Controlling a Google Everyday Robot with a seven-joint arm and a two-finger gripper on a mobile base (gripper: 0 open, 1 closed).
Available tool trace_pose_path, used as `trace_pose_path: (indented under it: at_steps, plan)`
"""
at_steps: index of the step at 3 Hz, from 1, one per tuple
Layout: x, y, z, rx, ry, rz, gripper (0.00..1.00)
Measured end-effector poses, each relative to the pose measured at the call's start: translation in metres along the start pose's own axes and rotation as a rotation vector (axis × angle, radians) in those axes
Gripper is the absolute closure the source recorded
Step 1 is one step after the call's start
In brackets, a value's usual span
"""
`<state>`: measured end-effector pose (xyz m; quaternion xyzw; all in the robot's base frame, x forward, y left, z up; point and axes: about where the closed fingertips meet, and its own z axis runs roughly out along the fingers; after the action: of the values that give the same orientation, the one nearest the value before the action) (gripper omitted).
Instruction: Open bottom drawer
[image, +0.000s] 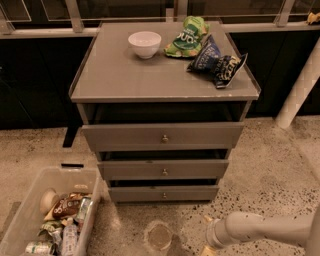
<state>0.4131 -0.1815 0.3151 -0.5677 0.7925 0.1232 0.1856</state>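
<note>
The grey cabinet (125, 70) has three drawer fronts. The bottom drawer (135, 193) is the narrowest front, lowest down, with a small round metal knob (164, 195) at its centre. Its front sits roughly in line with the fronts above. My arm (260, 228) comes in from the lower right, low over the floor. The gripper (206, 245) is at the bottom edge of the view, below and right of the bottom drawer and apart from it. Most of it is in view.
The top drawer (162, 135) and middle drawer (163, 169) sit above. A white bowl (144, 43) and chip bags (217, 60) lie on the cabinet top. A clear bin of cans and packets (50, 220) stands at lower left. A white post (300, 85) rises at right.
</note>
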Motion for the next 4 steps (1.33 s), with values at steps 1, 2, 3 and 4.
trace_pose_path:
  at_steps: [1,2,3,4]
  plan:
    - [0.008,-0.045,0.039,0.102,-0.045,0.034,0.00]
    - [0.008,-0.045,0.039,0.102,-0.045,0.034,0.00]
    - [0.003,-0.058,0.034,0.177,-0.067,-0.001,0.00]
    - [-0.002,-0.073,0.020,0.270,-0.043,-0.071,0.00]
